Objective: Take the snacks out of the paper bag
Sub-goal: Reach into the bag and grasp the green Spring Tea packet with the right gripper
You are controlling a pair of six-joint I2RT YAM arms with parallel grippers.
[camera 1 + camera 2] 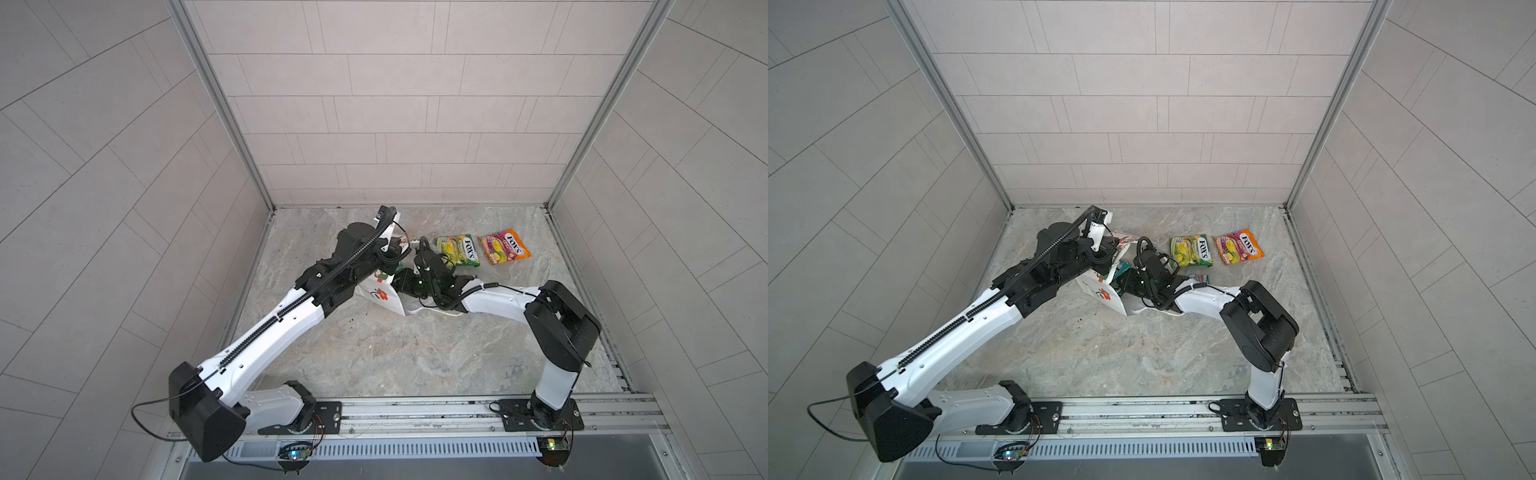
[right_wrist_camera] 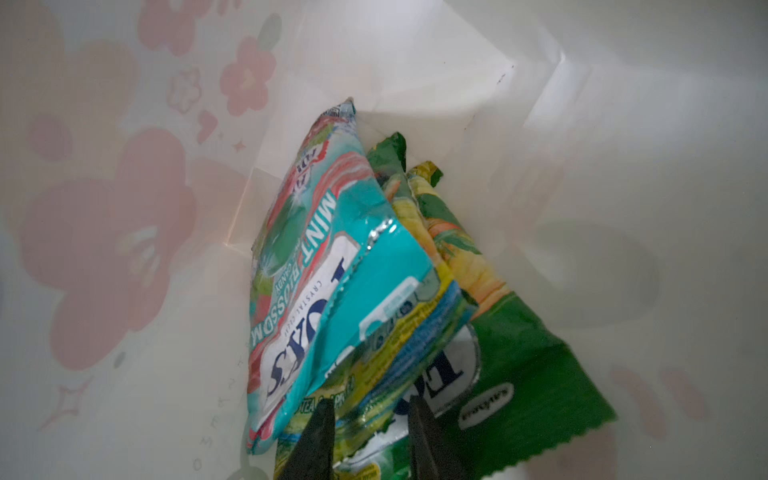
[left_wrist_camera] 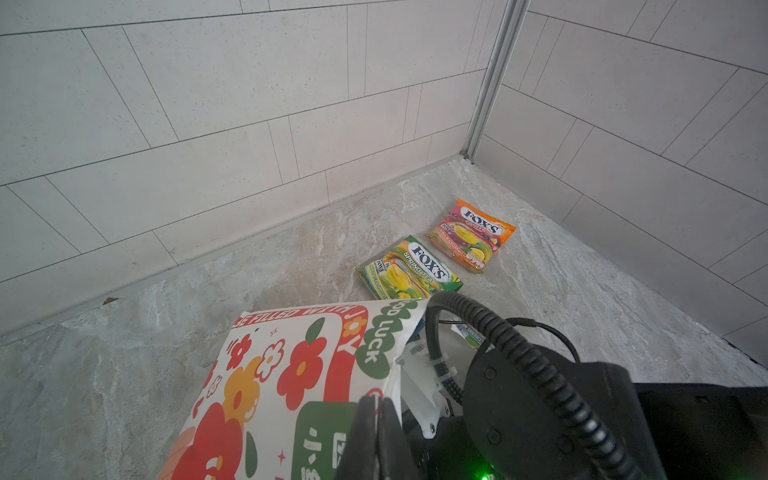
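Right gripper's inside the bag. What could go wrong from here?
1. The right gripper straddles the bunched edges of green-yellow packets overlapped by a teal packet. It may pull out several at once, or slip off the glossy film.
2. The left gripper pinches only the rim of the paper bag, so a pull could drag or tear it.
3. Loose packets lie close to the right arm, and backing out might knock them.
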